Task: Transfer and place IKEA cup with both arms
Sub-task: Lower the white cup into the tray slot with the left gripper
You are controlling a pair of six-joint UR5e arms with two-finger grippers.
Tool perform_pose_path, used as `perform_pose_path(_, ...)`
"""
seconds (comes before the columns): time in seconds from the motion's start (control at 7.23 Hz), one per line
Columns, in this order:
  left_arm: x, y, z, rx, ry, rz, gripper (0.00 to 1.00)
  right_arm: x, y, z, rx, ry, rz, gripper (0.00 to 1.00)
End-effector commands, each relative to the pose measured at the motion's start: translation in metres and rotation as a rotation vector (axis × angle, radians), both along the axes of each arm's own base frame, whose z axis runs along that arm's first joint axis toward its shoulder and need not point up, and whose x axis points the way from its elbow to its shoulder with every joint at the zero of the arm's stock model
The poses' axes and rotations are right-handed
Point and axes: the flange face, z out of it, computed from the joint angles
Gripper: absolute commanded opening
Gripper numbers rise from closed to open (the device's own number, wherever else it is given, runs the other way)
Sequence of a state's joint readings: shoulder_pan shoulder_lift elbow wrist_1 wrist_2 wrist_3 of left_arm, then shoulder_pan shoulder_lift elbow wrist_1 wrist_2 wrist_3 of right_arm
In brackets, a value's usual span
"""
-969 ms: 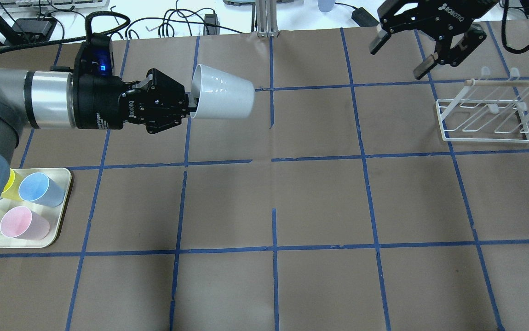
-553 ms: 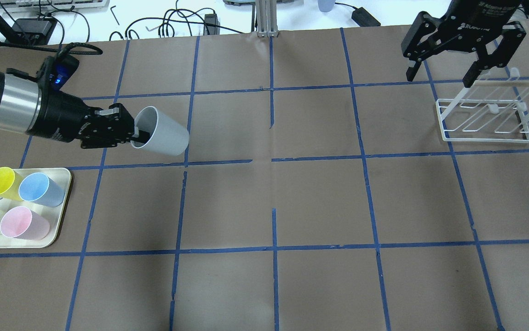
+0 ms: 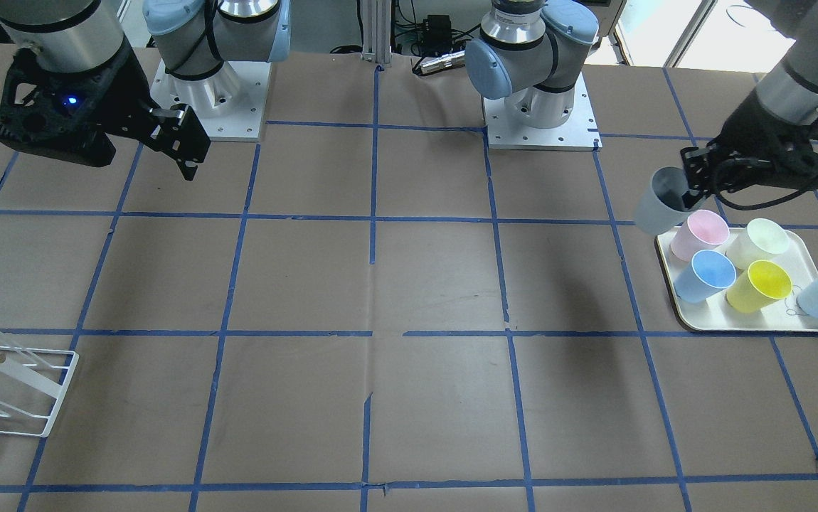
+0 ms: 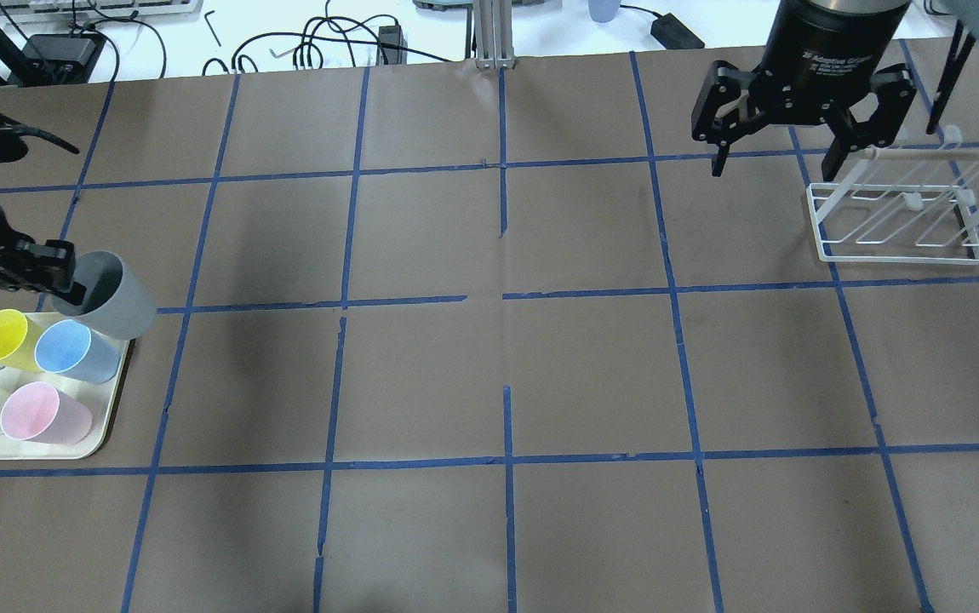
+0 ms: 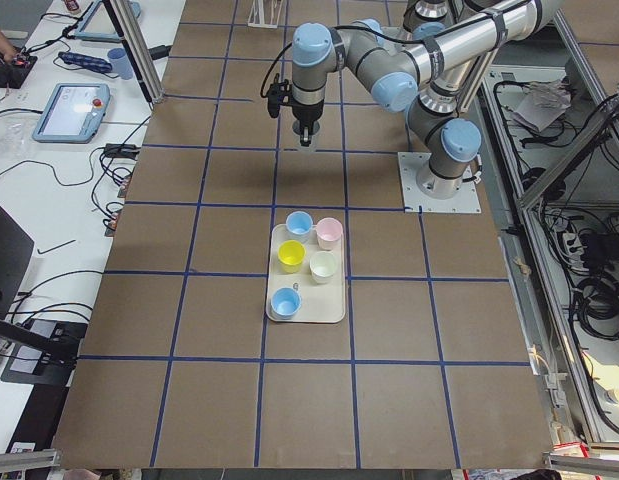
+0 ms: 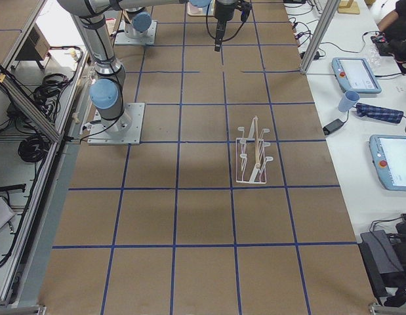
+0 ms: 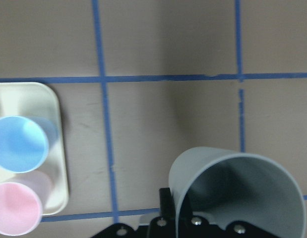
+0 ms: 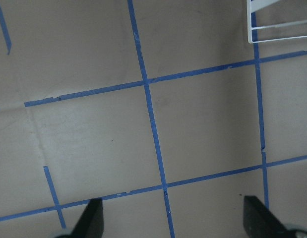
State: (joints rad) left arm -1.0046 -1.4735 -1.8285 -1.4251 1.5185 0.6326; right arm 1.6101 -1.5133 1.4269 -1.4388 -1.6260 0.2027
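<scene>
Broadly, the table is a wide brown sheet gridded with blue tape, and the room for a handover, as I judge it, lies over its middle squares, well apart from the clutter at either end.

The right gripper hangs at the robot's right with its fingers spread wide and nothing between them. The right wrist view shows both tips far apart over bare paper. Just beside it stands the white wire rack with its pegs and wooden dowel, and that is the edge to mind on that side. A swing outward could catch the dowel's end.

At the other end the cream tray carries five coloured cups, packed near one another.

The IKEA cup is held aloft and tilted just off the tray's corner. The left gripper is pinched on its rim, one finger inside the wall and one outside. It hangs well above the tray's height.

The cup looks light, thin-walled and fairly stiff, so weight is no worry, but slip is. Smooth plastic and a taper mean a hard squeeze may push it out of the grasp, and a rim pinch lets it pivot. The free hold for the second arm is the lower body toward the base — across the wall, below the rim that is already taken. The risk nearest the cup is the blue and yellow cups under it if it dips or swings back.
</scene>
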Motion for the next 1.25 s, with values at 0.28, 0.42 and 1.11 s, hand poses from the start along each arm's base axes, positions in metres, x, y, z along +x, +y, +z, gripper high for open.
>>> perform_pose_path(0.28,0.177,0.029,0.016,-0.011,-0.032,-0.116,0.0,0.012,0.001,-0.017,-0.117,-0.019,0.041,1.0)
perform_pose_path(0.42,0.216,0.042,0.002,-0.003,-0.02,-0.124,0.0,0.012,0.002,-0.017,-0.117,-0.022,0.042,1.0)
perform_pose_path(1.11,0.362,0.042,-0.082,-0.083,0.045,-0.229,0.0,0.012,0.001,-0.014,-0.121,-0.024,0.067,1.0)
